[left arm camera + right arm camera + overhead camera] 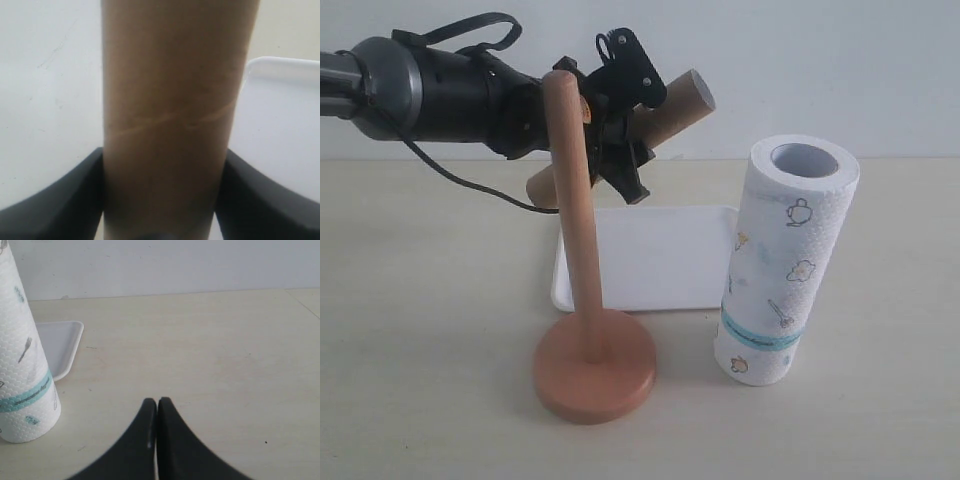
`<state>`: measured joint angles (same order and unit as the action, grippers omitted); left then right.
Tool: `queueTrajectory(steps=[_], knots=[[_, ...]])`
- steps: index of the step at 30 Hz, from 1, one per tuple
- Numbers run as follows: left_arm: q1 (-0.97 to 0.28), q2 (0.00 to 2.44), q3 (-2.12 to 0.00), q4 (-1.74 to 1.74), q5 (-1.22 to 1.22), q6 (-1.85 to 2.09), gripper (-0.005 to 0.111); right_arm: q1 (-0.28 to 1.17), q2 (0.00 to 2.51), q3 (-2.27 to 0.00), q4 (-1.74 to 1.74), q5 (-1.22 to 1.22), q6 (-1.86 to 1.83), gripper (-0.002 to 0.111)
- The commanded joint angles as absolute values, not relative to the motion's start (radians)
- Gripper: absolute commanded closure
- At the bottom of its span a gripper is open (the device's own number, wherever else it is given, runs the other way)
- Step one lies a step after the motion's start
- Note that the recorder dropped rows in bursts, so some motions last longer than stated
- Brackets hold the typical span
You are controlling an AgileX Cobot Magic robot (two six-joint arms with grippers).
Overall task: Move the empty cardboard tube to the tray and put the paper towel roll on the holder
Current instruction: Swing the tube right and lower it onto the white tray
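Your left gripper (pixel 625 125) is clamped on the empty cardboard tube (pixel 675 105), tilted above the tray (pixel 660 255), close to the holder (pixel 575 220). If you lower it tilted, one end may miss the rim or hit the holder; right gripper (pixel 157 410) is pressed together, empty

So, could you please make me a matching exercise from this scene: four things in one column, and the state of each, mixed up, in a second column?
Column 1
1. cardboard tube
2. paper towel roll
3. holder
4. right gripper

Column 2
a. shut, holding nothing
b. stands on end, teal band low
c. held tilted in the air by the left gripper
d. post bare, nothing on it

Pairs: 1-c, 2-b, 3-d, 4-a
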<state>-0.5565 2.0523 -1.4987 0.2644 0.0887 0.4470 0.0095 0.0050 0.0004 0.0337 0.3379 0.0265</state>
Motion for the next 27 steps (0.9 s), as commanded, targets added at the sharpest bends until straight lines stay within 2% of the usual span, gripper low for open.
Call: queueTrajectory(steps=[1,22,24,27], knots=[[-0.581,2.05,-1.507,0.223,0.072,0.435,0.103,0.01,0.0,0.0,0.031,0.329,0.023,0.108],[-0.591,2.113,-1.507,0.16,0.131,0.426,0.102,0.01,0.0,0.0,0.031,0.329,0.023,0.108],[-0.591,2.113,-1.507,0.16,0.146,0.416,0.095,0.01,0.0,0.0,0.031,0.329,0.023,0.108],[-0.591,2.116,-1.507,0.16,0.156,0.416,0.072,0.01,0.0,0.0,0.031,0.329,0.023,0.108]])
